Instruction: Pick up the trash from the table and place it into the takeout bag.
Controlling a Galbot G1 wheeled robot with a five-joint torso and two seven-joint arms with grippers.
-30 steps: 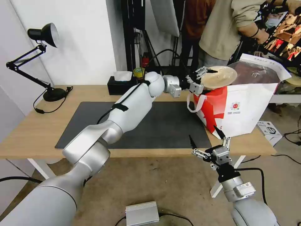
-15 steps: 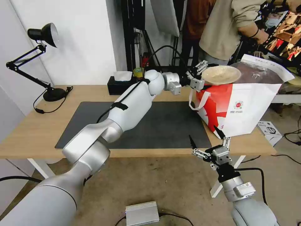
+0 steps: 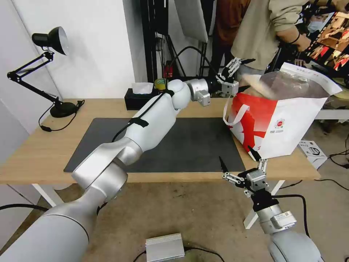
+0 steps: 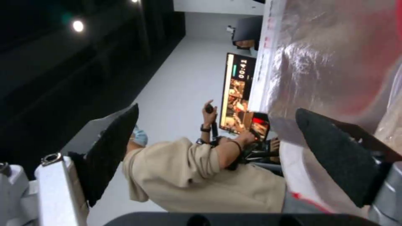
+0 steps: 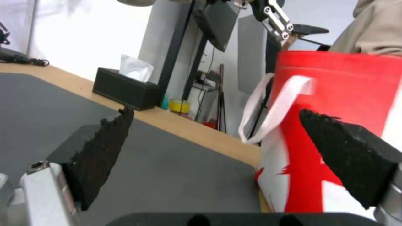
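Silver-lined takeout bag (image 3: 287, 123) on worktop (image 3: 43, 149), left claw (image 3: 243, 72) spread wide, empty, above its rim, beige bowl (image 3: 254, 80) inside, right claw (image 3: 240, 158) apart, idle.

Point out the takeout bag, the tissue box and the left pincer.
takeout bag (image 3: 287, 125): head view, on its white front panel.
tissue box (image 3: 137, 100): head view, on its black front face.
left pincer (image 3: 240, 72): head view, midway between its open fingertips, at the bag's mouth.

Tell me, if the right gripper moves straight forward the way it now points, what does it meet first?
Probably the takeout bag. The right gripper, open at the table's near edge, aims at the bag's red-and-white side with nothing between; depth is uncertain.
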